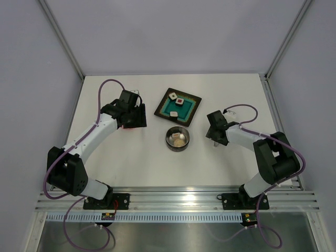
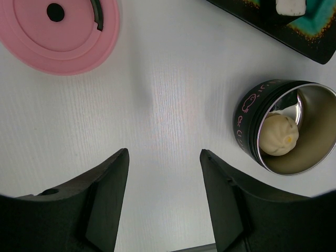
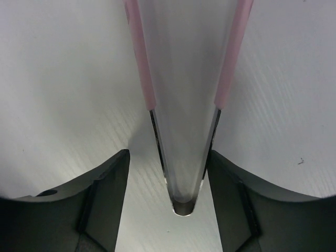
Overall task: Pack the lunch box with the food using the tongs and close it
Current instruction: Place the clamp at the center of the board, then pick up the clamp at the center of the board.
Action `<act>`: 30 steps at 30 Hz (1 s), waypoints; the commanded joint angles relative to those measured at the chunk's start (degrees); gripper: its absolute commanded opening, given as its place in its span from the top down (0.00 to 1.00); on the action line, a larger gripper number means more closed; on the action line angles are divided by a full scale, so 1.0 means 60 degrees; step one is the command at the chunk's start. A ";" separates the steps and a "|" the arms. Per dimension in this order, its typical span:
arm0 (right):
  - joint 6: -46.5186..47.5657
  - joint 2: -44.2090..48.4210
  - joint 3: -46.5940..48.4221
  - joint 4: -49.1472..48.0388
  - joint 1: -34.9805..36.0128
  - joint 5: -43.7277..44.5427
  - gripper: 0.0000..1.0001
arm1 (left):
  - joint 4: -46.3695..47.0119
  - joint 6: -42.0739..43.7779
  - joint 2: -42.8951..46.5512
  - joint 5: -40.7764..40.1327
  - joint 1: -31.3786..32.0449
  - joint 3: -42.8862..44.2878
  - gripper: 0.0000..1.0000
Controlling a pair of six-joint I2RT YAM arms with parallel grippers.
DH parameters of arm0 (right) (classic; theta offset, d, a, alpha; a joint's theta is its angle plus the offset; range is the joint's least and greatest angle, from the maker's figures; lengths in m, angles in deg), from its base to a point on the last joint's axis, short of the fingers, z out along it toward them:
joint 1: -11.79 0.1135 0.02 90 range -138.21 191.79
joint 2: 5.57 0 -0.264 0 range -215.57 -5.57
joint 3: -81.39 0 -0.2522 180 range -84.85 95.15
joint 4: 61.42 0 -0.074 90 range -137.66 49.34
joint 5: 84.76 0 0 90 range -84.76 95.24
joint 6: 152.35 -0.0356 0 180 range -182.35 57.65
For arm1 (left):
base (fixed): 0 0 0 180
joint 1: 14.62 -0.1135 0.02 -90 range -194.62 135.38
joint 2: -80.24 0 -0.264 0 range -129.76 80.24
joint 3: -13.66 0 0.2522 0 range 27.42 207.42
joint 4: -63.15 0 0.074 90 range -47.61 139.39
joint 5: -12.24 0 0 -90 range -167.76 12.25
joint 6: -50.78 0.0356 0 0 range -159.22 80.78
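The steel lunch box (image 1: 178,138) stands open mid-table with a round beige piece of food (image 2: 280,135) inside; in the left wrist view the lunch box (image 2: 286,128) is at the right. Its pink lid (image 2: 58,37) lies flat at the upper left. More food, white cubes (image 1: 180,101), sits on the dark tray (image 1: 193,111). My left gripper (image 2: 164,152) hangs open over bare table, left of the box. The tongs (image 3: 184,173) lie on the table, joined end toward me, between the fingers of my open right gripper (image 3: 168,152). The right finger is against one arm; the left stands apart.
The square dark tray with a teal centre (image 2: 315,44) lies just behind the lunch box. White enclosure walls rise on three sides. A metal rail (image 1: 173,198) with the arm bases runs along the near edge.
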 commanded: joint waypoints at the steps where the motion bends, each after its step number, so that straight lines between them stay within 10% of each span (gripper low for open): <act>1: 0.0187 -0.0308 0.0346 -0.0084 -0.0039 -0.0150 0.34 | 0.0157 0.0112 0.0222 0.0055 -0.0047 0.0153 0.39; 8: 0.0377 -0.0279 0.0449 -0.0055 -0.0025 -0.0165 0.56 | 0.0171 0.0141 0.0207 0.0025 -0.0047 0.0153 0.39; 17: 0.0451 -0.0733 0.0610 -0.0054 -0.0040 0.0157 0.32 | 0.0156 0.0170 0.0090 0.0069 -0.0047 0.0285 0.39; 30: 0.1329 -0.0415 0.1107 0.0147 -0.0039 -0.0500 0.83 | -0.0005 0.0229 0.0119 -0.0091 -0.0047 0.0343 0.39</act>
